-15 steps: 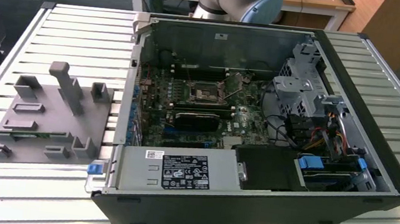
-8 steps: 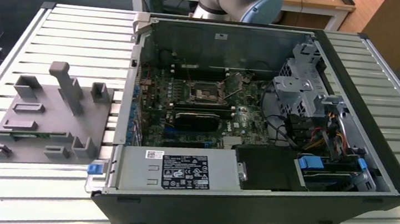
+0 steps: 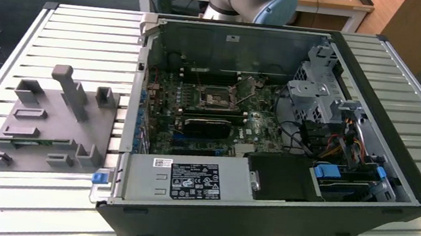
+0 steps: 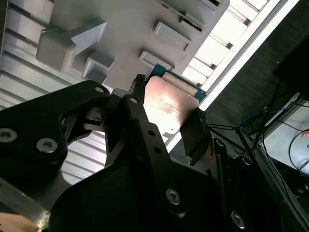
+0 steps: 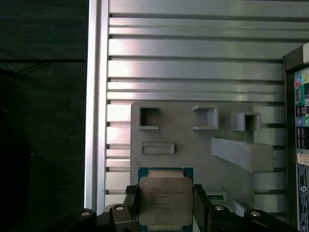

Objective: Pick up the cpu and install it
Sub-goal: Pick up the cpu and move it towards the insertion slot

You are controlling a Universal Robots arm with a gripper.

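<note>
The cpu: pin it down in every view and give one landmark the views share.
First wrist view: cpu in the gripper, in front of the grey plate.
Second wrist view: cpu in the gripper, near the edge of the grey plate.
Exterior view: shared landmark, the grey plate, on the exterior view's left of the computer case.

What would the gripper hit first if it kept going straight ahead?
Most likely the grey fixture plate, straight beyond the cpu that the gripper grips; the gap between them is unclear.

surface: slatted alu tbl [image 3: 86, 28] | on it: grey fixture plate [image 3: 45, 130] w/ blocks | open PC case [image 3: 207, 223]
</note>
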